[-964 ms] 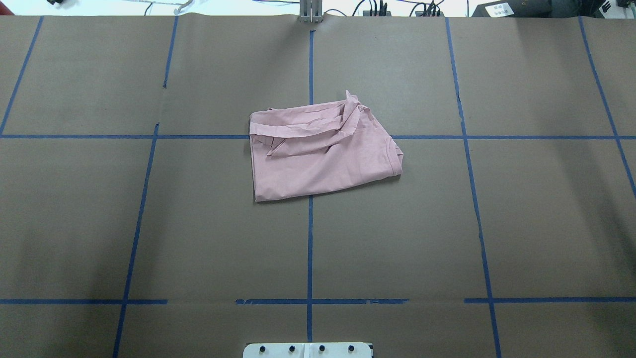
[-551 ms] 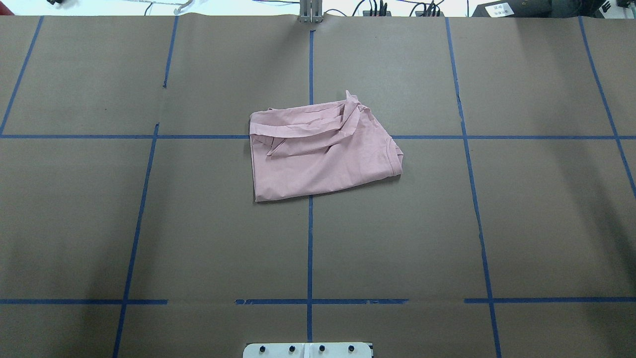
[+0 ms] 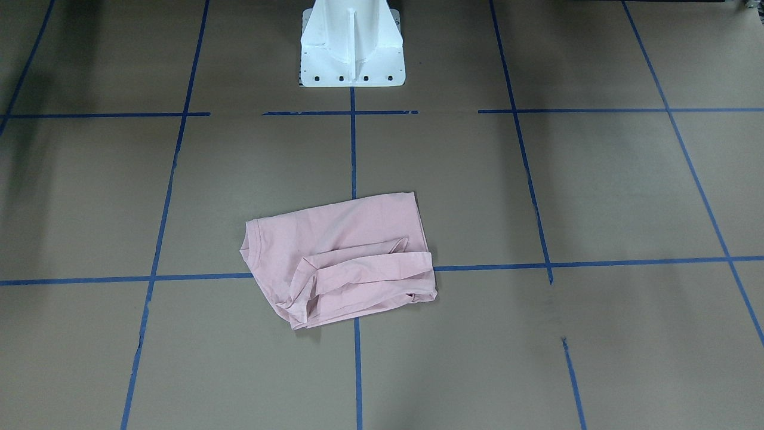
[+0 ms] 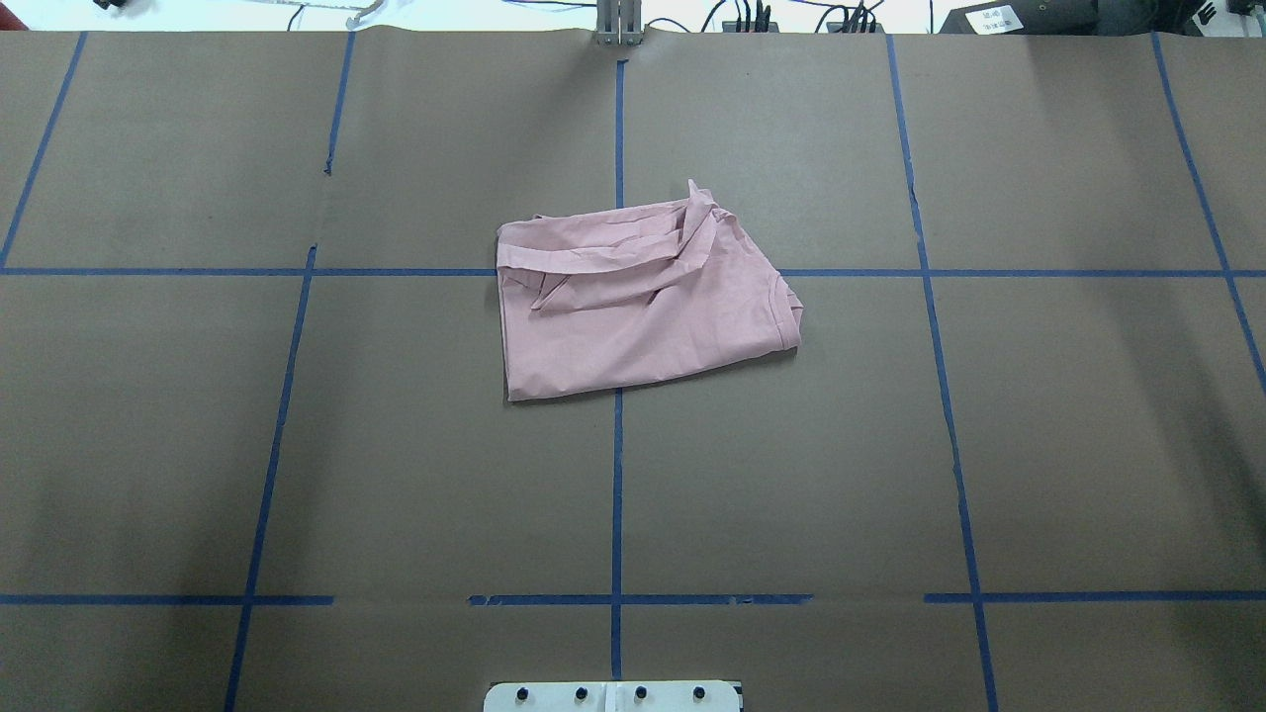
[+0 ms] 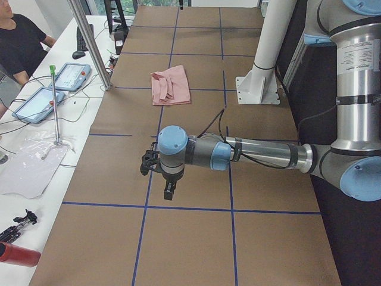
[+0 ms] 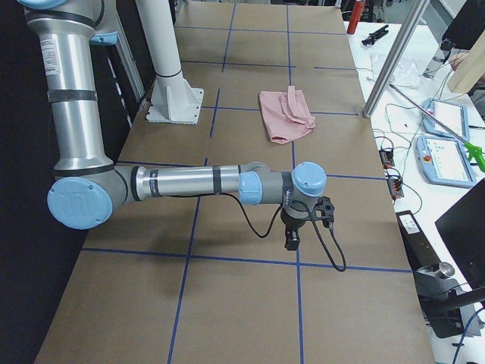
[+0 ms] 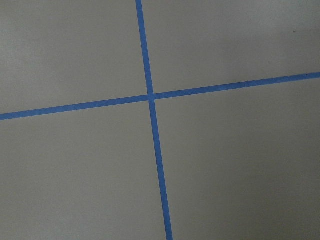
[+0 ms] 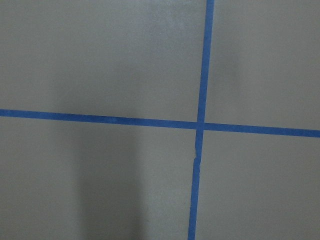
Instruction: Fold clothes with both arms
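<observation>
The pale pink T-shirt (image 4: 633, 307) lies folded into a rough rectangle at the middle of the table, with a loose band of cloth across its far side. It also shows in the front view (image 3: 340, 263), the left view (image 5: 171, 86) and the right view (image 6: 286, 114). Its drawing, lettering and tag are hidden. My left gripper (image 5: 169, 190) hangs over bare paper far from the shirt, near the table's left end. My right gripper (image 6: 292, 239) hangs likewise near the right end. Both show only in the side views, so I cannot tell whether they are open or shut. Both wrist views show only paper and tape.
Brown paper with blue tape lines (image 4: 617, 475) covers the table. The white pedestal (image 3: 352, 45) stands at the robot's side. A metal post (image 5: 89, 42), control tablets (image 5: 71, 76), a seated person (image 5: 21, 42) and cables sit along the operators' bench.
</observation>
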Motion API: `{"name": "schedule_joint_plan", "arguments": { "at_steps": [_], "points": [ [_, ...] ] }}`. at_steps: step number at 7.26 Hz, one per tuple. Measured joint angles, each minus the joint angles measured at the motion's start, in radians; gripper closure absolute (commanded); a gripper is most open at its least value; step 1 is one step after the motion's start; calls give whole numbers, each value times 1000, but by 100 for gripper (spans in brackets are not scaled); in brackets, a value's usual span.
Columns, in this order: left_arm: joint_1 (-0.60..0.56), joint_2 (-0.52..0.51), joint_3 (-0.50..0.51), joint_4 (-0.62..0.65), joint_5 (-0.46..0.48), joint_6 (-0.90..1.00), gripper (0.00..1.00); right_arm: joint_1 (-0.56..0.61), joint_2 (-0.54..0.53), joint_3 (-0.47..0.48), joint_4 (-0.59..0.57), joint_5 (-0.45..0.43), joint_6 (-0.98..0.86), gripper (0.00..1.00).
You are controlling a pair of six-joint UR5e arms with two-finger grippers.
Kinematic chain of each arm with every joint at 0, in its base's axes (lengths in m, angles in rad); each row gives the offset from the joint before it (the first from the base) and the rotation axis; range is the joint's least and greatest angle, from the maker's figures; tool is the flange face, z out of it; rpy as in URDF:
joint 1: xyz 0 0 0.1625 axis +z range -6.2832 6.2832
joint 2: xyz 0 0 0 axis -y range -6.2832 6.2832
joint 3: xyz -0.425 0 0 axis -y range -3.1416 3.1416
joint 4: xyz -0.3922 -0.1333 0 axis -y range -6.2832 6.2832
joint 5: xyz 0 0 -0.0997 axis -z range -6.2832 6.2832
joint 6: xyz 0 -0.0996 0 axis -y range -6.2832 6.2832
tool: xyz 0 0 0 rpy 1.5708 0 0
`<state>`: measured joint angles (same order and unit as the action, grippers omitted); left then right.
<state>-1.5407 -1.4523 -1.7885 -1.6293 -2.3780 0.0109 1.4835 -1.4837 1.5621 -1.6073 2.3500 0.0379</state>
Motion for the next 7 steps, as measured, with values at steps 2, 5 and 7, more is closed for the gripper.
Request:
{"name": "schedule_joint_plan", "arguments": {
  "at_steps": [2, 5, 7],
  "points": [
    [2, -2, -4, 19, 1, -1, 0, 0, -5, -2, 0, 1, 3, 0],
    [1, 1, -24, 121, 13, -3, 0, 0, -4, -3, 0, 2, 9, 0],
    [1, 2, -23, 145, 36, -3, 0, 1, -4, 1, 0, 2, 11, 0]
  ]
}}
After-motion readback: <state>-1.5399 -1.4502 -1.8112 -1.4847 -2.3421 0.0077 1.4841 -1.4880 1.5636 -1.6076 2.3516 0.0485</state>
